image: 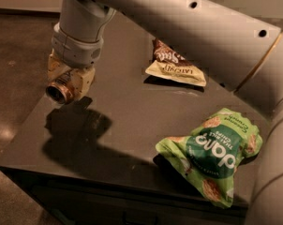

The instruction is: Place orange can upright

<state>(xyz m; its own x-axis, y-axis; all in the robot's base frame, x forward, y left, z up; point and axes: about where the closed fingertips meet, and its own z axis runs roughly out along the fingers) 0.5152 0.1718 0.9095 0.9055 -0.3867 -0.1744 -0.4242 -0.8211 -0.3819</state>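
The orange can lies on its side in my gripper, its round silver end pointing to the lower left. The gripper is shut on the can and holds it above the left edge of the dark table, clear of the surface. The can's body is mostly hidden between the cream-coloured fingers. The gripper's shadow falls on the table just below it.
A green snack bag lies at the table's front right. A cream and brown snack bag lies at the back, partly under my arm. The floor drops away left of the table.
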